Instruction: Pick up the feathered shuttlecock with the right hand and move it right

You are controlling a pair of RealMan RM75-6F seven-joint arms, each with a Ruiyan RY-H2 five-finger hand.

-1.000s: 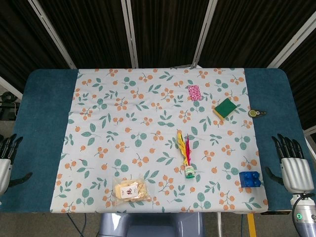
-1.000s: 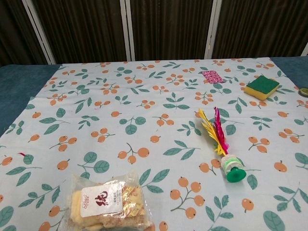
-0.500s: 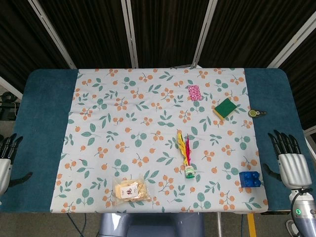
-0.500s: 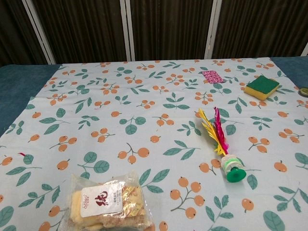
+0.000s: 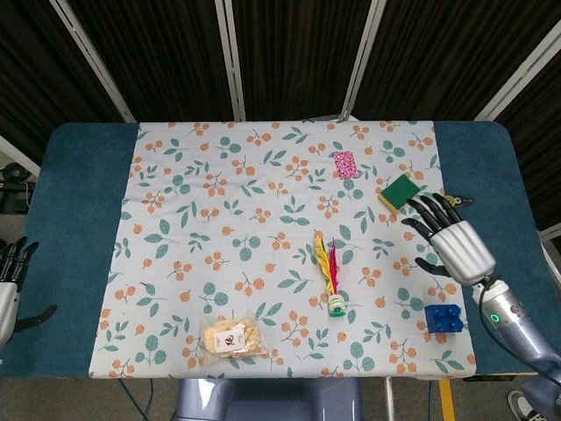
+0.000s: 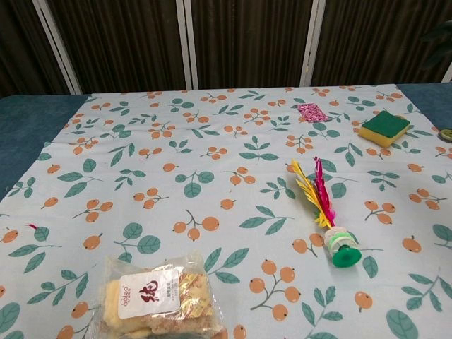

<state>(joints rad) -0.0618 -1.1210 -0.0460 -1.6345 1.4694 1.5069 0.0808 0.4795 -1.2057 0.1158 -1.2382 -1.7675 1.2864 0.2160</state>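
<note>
Dark slatted wall behind. Big blue table (image 5: 79, 219) under a soft cloth (image 5: 219, 219) printed with leaves and berries. Right hand (image 5: 456, 241) above the cloth's right edge, fingers spread, holding nothing, ready to reach. Left hand (image 5: 10, 276) off the left edge, fingers straight and apart, empty. Feathered shuttlecock (image 5: 331, 279) flat a little toward the front, right of middle: thin bright feathers, round green base.
</note>
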